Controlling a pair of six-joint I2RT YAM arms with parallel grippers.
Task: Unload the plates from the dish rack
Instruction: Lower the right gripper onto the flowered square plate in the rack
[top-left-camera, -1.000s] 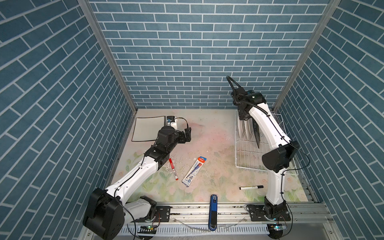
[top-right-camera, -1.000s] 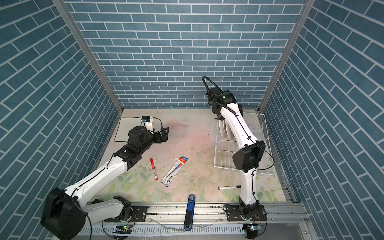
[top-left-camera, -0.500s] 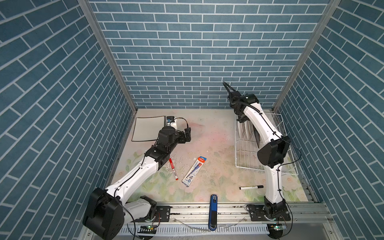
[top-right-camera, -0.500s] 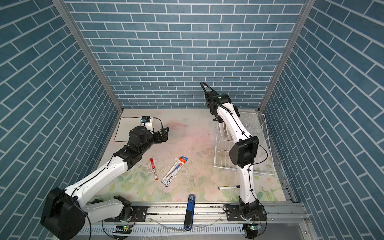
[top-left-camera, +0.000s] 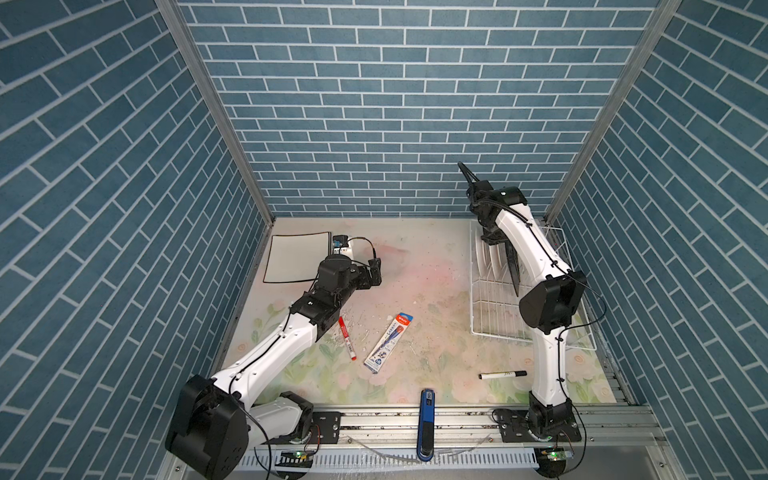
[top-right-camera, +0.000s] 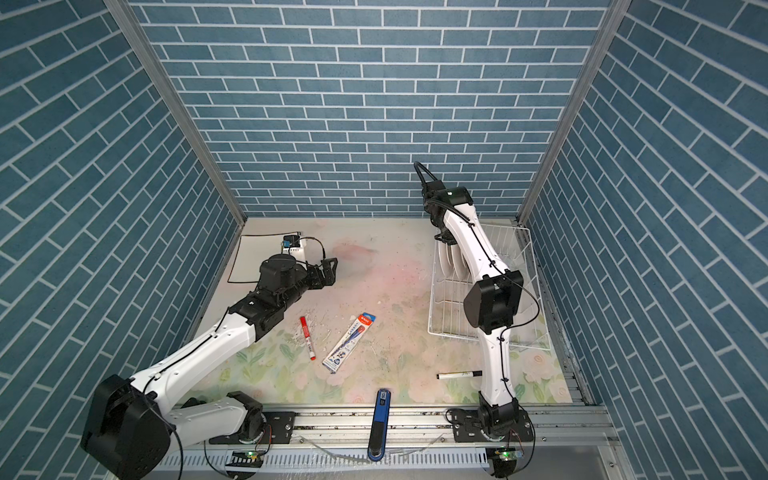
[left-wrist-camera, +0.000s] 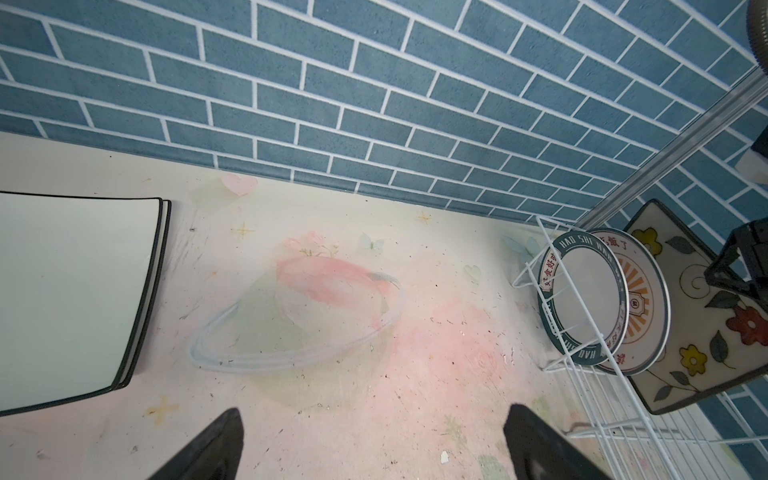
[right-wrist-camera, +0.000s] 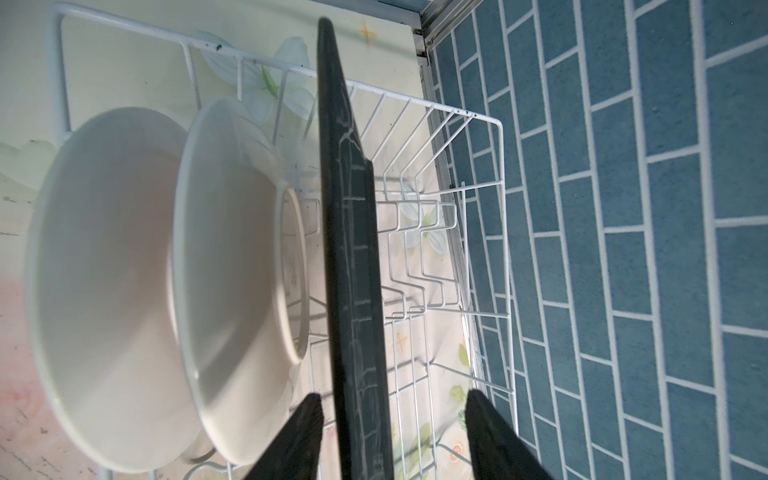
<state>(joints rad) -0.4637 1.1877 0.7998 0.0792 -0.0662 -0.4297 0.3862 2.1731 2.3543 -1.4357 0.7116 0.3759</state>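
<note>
The right gripper (right-wrist-camera: 392, 399), half-open astride the unclamped square plate (right-wrist-camera: 349, 249) in the dish rack (right-wrist-camera: 478, 120) at the far right corner of the bench (top-left-camera: 436, 291), may pinch off-centre and tip it onto the round plates (right-wrist-camera: 124, 249); the left gripper (left-wrist-camera: 376, 411) gapes empty.

Bright, even light, soft shadows
Both top views are sharp, their brick wall (top-left-camera: 374, 124) lines bowing near the edges; in the right wrist view the round white plates (right-wrist-camera: 124, 257) blur up close, and the square plate (right-wrist-camera: 353, 249) glossily mirrors bricks.
</note>
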